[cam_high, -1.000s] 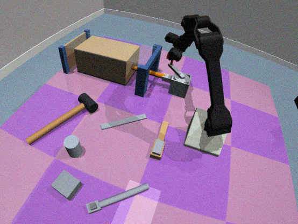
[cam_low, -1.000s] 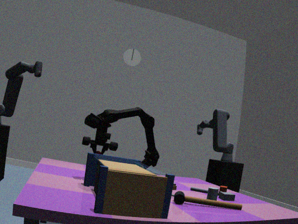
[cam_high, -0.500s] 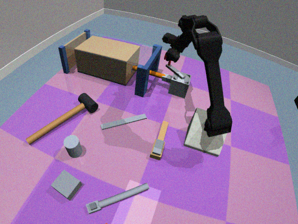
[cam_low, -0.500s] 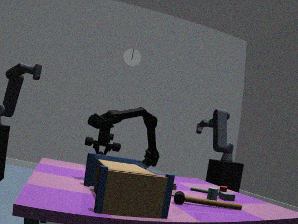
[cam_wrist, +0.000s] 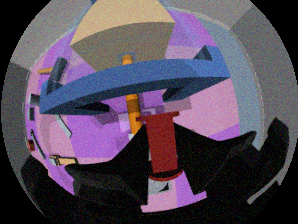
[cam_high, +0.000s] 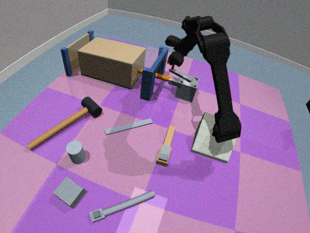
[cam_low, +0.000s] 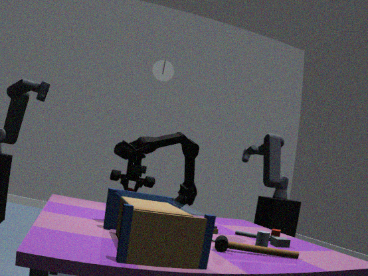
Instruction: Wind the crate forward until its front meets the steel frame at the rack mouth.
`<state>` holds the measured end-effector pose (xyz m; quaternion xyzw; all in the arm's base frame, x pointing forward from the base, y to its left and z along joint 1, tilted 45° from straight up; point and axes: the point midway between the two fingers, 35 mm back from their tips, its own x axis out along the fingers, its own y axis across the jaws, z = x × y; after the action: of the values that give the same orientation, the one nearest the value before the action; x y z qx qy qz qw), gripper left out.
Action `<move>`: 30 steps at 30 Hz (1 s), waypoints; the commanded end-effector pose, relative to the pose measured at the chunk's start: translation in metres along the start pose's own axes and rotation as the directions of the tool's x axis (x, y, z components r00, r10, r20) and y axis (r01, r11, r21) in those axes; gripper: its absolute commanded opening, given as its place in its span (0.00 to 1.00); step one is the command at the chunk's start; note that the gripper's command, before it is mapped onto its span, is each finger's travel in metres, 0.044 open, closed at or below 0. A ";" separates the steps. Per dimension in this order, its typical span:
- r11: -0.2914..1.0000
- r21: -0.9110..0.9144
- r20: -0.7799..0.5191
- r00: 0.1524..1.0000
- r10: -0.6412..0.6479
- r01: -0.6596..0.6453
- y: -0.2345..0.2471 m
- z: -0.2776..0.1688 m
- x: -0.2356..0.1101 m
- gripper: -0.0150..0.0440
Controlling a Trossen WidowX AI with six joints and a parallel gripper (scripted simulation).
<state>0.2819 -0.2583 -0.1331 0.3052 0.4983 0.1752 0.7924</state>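
The tan crate (cam_high: pixel 112 50) (cam_low: pixel 153 205) (cam_wrist: pixel 125 22) sits flat in the cubby, with a gap between its front and the blue steel frame (cam_high: pixel 148 85) (cam_wrist: pixel 142 79). An orange strap (cam_high: pixel 160 76) (cam_wrist: pixel 135 121) runs from its front under the frame to the grey winch (cam_high: pixel 185 93). The handle's crank arm (cam_high: pixel 180 75) lies across the winch top and points toward the frame side. My gripper (cam_high: pixel 172 62) (cam_low: pixel 131 188) (cam_wrist: pixel 157 126) is shut on the handle's red upright grip. The key in the hole is hidden.
A mallet (cam_high: pixel 60 127), a flat grey bar (cam_high: pixel 128 126), a wooden-handled tool (cam_high: pixel 169 135), a grey cylinder (cam_high: pixel 76 152), a grey block (cam_high: pixel 69 191) and a grey square-ended bar (cam_high: pixel 127 204) lie away from the winch. The cubby's blue rear post (cam_high: pixel 66 62) stands behind the crate.
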 end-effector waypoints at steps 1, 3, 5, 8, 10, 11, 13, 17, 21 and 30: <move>0.999 0.017 -0.002 0.999 0.032 -0.032 0.016 0.001 0.004 0.25; 0.999 0.017 -0.002 0.999 0.032 -0.032 0.018 0.002 0.004 0.25; 0.999 0.017 -0.002 0.999 0.032 -0.032 0.021 0.002 0.004 0.25; 0.999 0.017 -0.002 0.999 0.033 -0.032 0.024 0.002 0.004 0.25; 0.999 0.017 -0.002 0.999 0.033 -0.033 0.027 0.002 0.004 0.25; 0.999 0.017 -0.002 0.999 0.033 -0.033 0.028 0.002 0.004 0.25; 0.999 0.017 -0.002 0.999 0.033 -0.033 0.031 0.002 0.004 0.25; 0.999 0.018 -0.003 0.999 0.033 -0.033 0.036 0.001 0.004 0.25; 0.999 0.018 -0.003 0.999 0.034 -0.034 0.041 0.001 0.004 0.25; 0.999 0.019 -0.003 0.999 0.035 -0.034 0.052 -0.001 0.002 0.25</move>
<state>0.2856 -0.2303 -0.1078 0.3035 0.4942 0.1785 0.7948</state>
